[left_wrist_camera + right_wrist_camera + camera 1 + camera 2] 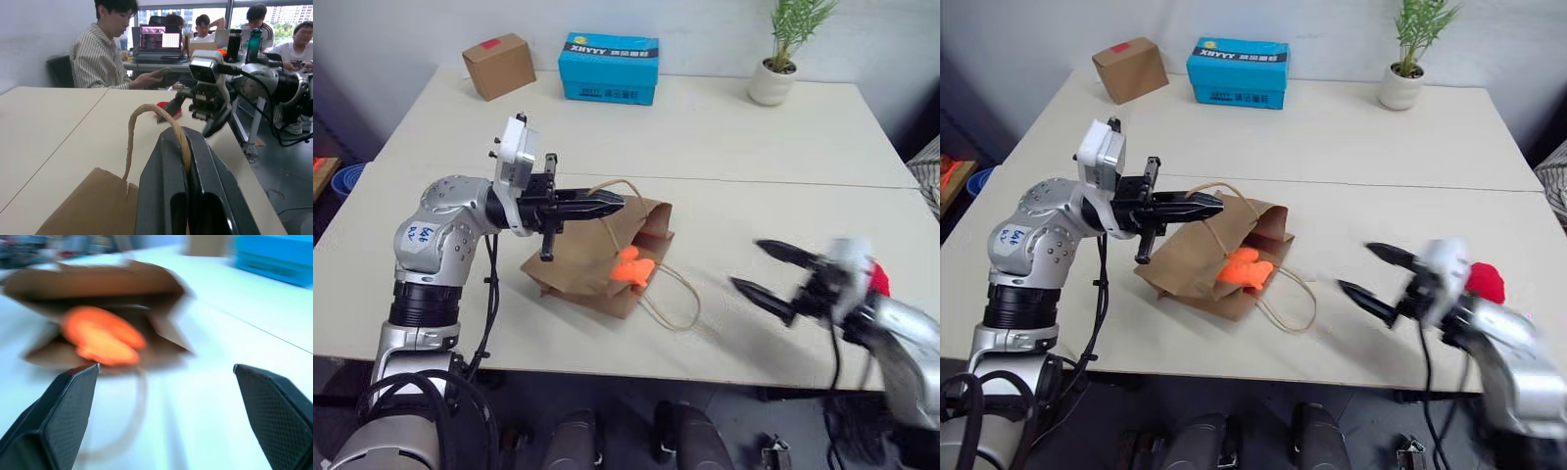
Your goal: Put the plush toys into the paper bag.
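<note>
Red toy (1485, 281) lies just behind R gripper (1371, 273), jaws wide, empty; L gripper (607, 203) pinches bag (578, 262) handle (625, 184).

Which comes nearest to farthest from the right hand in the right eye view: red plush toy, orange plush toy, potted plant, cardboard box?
From the right hand:
1. Red plush toy, just beyond it near the table's right edge.
2. Orange plush toy, in the paper bag's mouth, leftward.
3. Potted plant, far right of the table.
4. Cardboard box, far left corner.
</note>
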